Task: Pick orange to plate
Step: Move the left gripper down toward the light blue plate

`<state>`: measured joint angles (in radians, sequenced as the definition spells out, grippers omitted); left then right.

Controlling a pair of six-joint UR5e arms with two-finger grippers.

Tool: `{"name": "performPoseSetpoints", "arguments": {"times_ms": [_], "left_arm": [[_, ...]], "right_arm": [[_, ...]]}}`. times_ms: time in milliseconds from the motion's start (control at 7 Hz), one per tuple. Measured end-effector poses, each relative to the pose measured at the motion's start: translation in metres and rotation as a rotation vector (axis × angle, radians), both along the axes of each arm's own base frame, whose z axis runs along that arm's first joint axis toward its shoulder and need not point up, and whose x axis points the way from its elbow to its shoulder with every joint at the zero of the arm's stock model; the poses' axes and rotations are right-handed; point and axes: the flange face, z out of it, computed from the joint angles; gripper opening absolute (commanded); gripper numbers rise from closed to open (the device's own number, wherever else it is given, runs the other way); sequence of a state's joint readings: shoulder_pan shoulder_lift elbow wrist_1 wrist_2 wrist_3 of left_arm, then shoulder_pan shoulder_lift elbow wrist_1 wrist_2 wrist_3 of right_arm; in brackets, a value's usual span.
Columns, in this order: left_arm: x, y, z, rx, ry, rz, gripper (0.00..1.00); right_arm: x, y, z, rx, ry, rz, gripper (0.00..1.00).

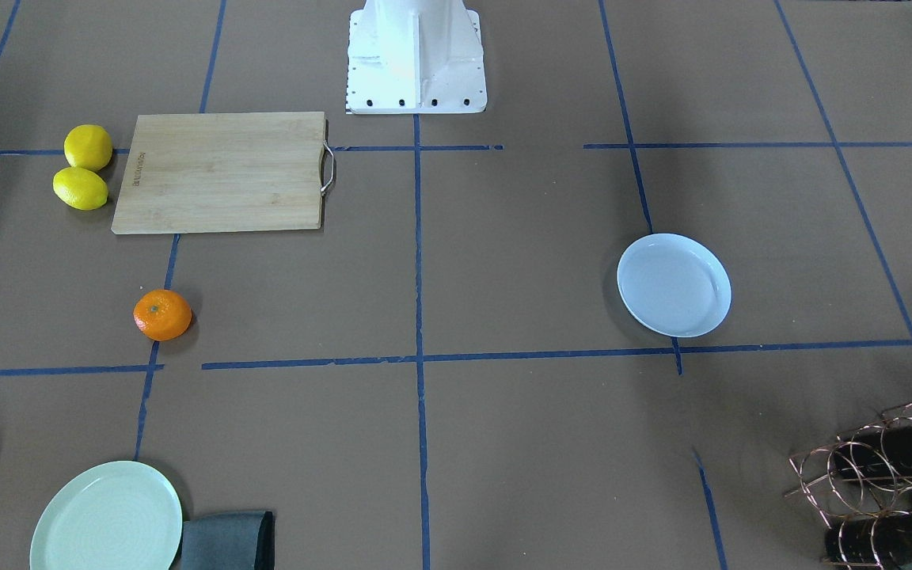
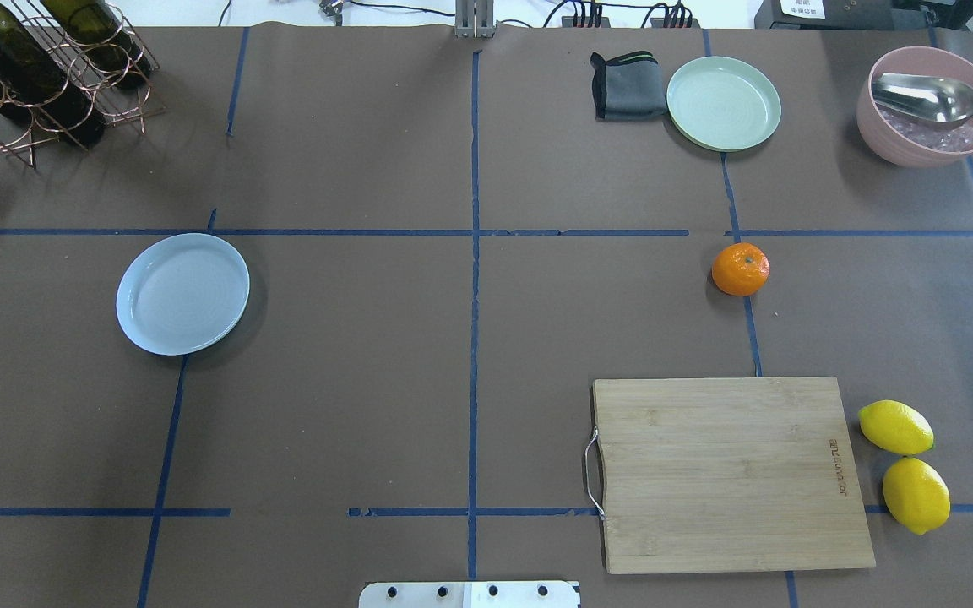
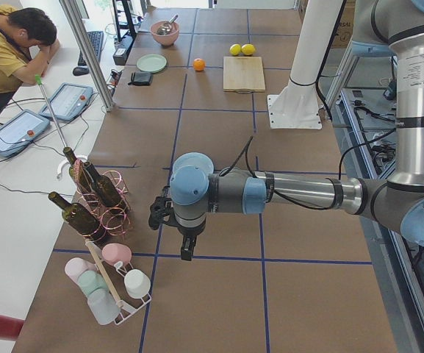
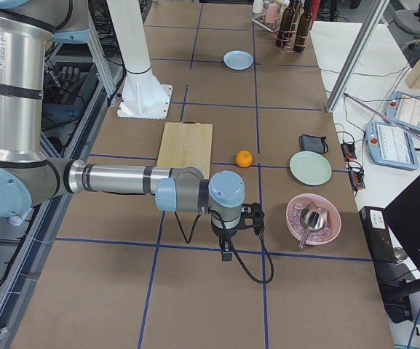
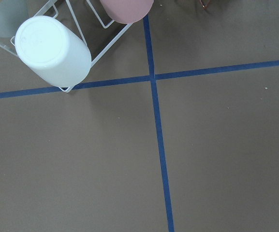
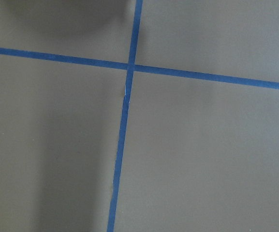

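Note:
The orange (image 2: 740, 269) lies alone on the brown table on my right side, beyond the cutting board; it also shows as the orange (image 1: 162, 315). The pale bluish plate (image 2: 182, 293) sits empty on my left side, far from the fruit. Neither gripper appears in the overhead or front views. My left gripper (image 3: 186, 250) hangs over the table's left end, near the bottle rack. My right gripper (image 4: 226, 251) hangs over the right end, nearer than the orange (image 4: 244, 158). I cannot tell whether either is open or shut. The right wrist view shows only bare table and blue tape.
A wooden cutting board (image 2: 731, 473) with two lemons (image 2: 896, 426) beside it lies near my base. At the far right are a green plate (image 2: 723, 103), a grey cloth (image 2: 626, 84) and a pink bowl with a spoon (image 2: 930, 105). A bottle rack (image 2: 39, 76) stands far left.

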<state>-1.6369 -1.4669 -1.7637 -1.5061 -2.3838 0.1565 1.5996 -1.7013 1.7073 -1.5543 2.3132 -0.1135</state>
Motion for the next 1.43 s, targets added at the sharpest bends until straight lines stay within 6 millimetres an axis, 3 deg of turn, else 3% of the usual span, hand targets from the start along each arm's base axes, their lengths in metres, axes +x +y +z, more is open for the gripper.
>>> {"name": "performPoseSetpoints", "arguments": {"times_ms": [429,714,1143,1429], "left_arm": [[0.001,-0.003,-0.014,0.03,-0.002,0.002,1.0],[0.002,-0.012,-0.036,0.116,-0.007,0.004,1.0],[0.002,-0.04,-0.088,0.512,-0.027,0.004,1.0],[0.019,-0.043,-0.102,0.668,0.015,-0.037,1.0]], "right_arm": [[0.0,0.0,-0.001,0.002,0.004,0.002,1.0],[-0.001,-0.01,-0.017,0.085,-0.001,0.022,1.0],[-0.015,-0.025,-0.055,0.254,-0.081,0.076,1.0],[-0.026,-0.024,-0.065,0.274,-0.149,0.09,1.0]]}}
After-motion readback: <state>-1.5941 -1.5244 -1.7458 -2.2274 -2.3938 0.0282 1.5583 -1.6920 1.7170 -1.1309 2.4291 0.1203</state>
